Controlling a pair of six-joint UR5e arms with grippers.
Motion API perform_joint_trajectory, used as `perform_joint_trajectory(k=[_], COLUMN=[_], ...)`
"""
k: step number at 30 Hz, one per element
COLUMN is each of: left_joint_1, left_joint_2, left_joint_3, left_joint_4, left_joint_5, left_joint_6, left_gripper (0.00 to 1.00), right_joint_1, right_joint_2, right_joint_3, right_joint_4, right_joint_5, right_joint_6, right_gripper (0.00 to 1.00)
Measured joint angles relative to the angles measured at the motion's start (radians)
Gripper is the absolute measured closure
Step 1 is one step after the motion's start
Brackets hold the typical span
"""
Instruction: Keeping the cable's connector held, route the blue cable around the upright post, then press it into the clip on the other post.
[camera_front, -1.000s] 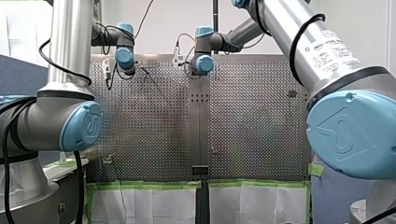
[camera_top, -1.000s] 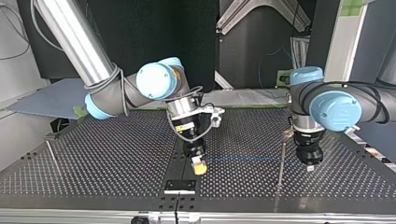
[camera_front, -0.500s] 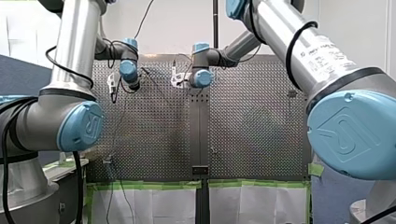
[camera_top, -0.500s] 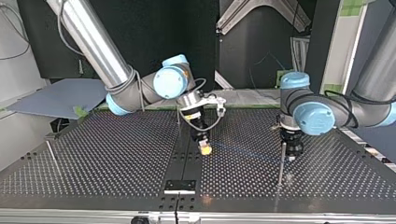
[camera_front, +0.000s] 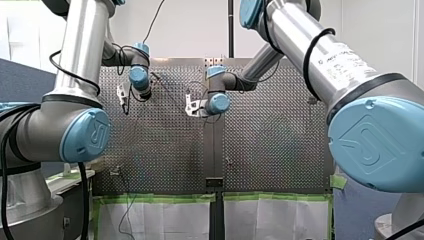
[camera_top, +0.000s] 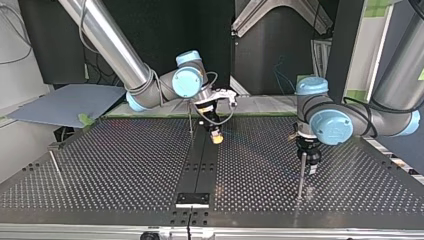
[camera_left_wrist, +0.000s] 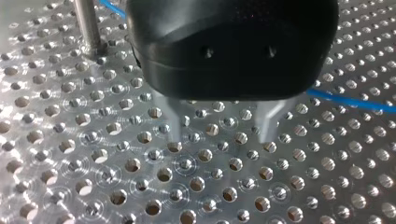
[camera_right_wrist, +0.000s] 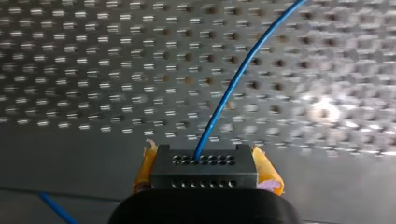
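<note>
Thin blue cable (camera_right_wrist: 243, 70): one end enters a black rectangular connector block with rows of small holes (camera_right_wrist: 204, 161). The block is clamped between the yellow pads (camera_right_wrist: 267, 171) of my right gripper (camera_right_wrist: 205, 170), jaws closed on its two sides. From the block the cable runs ahead over the perforated metal table (camera_top: 110, 165); a second blue stretch shows beside the gripper's body. Left wrist view: the cable lies low behind my left gripper (camera_left_wrist: 218, 135), showing on both sides of its black body and passing just beside a plain upright steel post (camera_left_wrist: 88, 25); touching or not, cannot tell. Left jaws spread, bare metal fingers (camera_left_wrist: 169, 119) hold nothing, tips low over the holes. Judgement: connector hold secured and cable brought up to the post, but the wrap is not shown as finished and the clip press is all left to do. Top view: a second slim rod (camera_top: 190, 120) stands just beside my right gripper. A third thin post (camera_top: 55, 167) stands well apart near the view's left edge with a small fitting at its top, possibly the clip, too small to tell. Room: wide bare table between the centre and that far post. A black bracket (camera_top: 192, 199) sits at the near edge. My left gripper crowds the first post, so little margin there.
</note>
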Motion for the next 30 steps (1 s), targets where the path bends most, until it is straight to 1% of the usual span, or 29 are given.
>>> perform_joint_trajectory(k=[3,6,11,17,26,30], left_joint_1=[-0.002,-0.004,-0.010,-0.013,-0.014,-0.014], left_joint_2=[0.000,-0.003,-0.027,-0.037,-0.038,-0.038], left_joint_3=[0.000,0.000,0.000,0.000,0.000,0.000], left_joint_4=[-0.001,0.000,0.001,0.008,0.011,0.011], left_joint_5=[-0.001,0.003,0.027,0.029,0.025,0.025], left_joint_6=[-0.030,-0.049,-0.055,-0.057,-0.057,-0.055], left_gripper=[0.00,0.00,0.00,0.00,0.00,0.00], right_joint_1=[-0.001,-0.003,-0.003,-0.002,0.005,0.006], right_joint_2=[0.012,0.029,0.062,0.105,0.184,0.218], right_joint_3=[0.025,0.041,0.070,0.108,0.115,0.116], right_joint_4=[-0.022,-0.036,-0.059,-0.106,-0.147,-0.162], right_joint_5=[0.000,0.002,0.017,0.028,0.062,0.071], right_joint_6=[0.001,0.000,0.002,0.007,0.008,0.009], right_gripper=[1.00,1.00,1.00,1.00,1.00,1.00])
